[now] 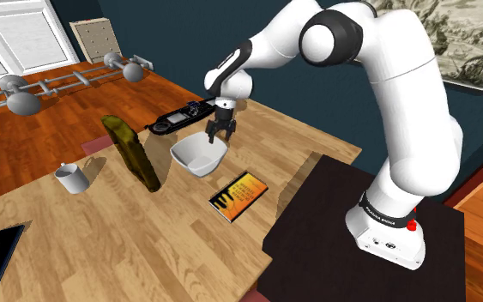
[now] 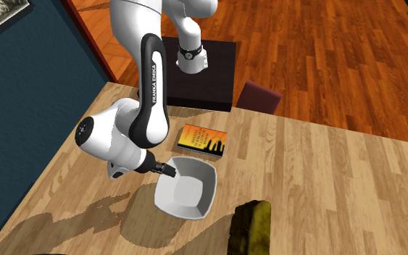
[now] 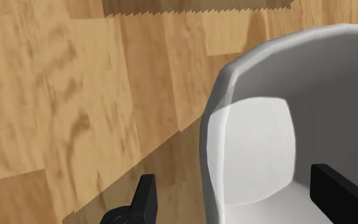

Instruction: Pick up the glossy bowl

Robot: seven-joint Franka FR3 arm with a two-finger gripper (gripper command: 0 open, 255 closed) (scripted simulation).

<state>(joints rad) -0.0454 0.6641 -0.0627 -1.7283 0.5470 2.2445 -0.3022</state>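
Note:
The glossy bowl [image 1: 199, 155] is white with a squarish rim and stands upright on the wooden table [image 1: 128, 240]. My black gripper [image 1: 220, 129] hangs open just over the bowl's rim on the side nearest the black device. In the second exterior view the gripper [image 2: 172, 171] sits at the edge of the bowl [image 2: 188, 188]. In the wrist view the gripper [image 3: 238, 189] straddles the wall of the bowl [image 3: 285, 127]: one finger [image 3: 147, 194] is outside it over the wood, the other inside. Neither finger touches the bowl.
An orange and black book [image 1: 238, 196] lies between the bowl and the dark stand [image 1: 316, 232]. A tall olive-brown object [image 1: 131, 151] leans beside the bowl, with a white mug [image 1: 71, 178] beyond it. A black device [image 1: 184, 116] lies behind the gripper. Dumbbells [image 1: 68, 81] rest on the floor.

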